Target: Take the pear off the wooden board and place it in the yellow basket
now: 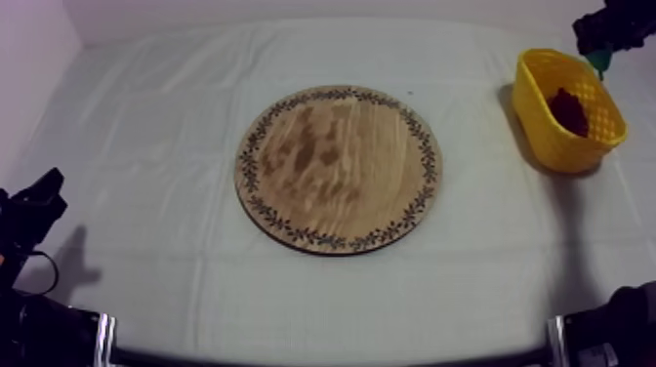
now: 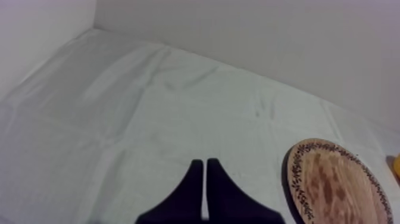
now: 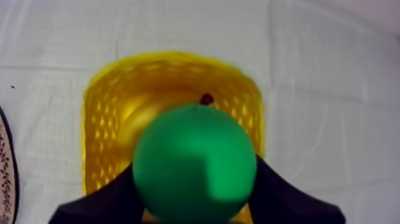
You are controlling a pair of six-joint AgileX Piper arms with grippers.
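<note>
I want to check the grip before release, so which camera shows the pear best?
The right wrist view: the pear sits close in the right gripper, over the yellow basket. The top view catches just a green tip of it under that gripper. The left wrist view faces the wooden board.

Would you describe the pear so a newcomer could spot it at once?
Find the yellow basket at the table's right side. Above it, the right gripper is shut on the pear. It is plain green, unlike the small red fruit inside the basket.
</note>
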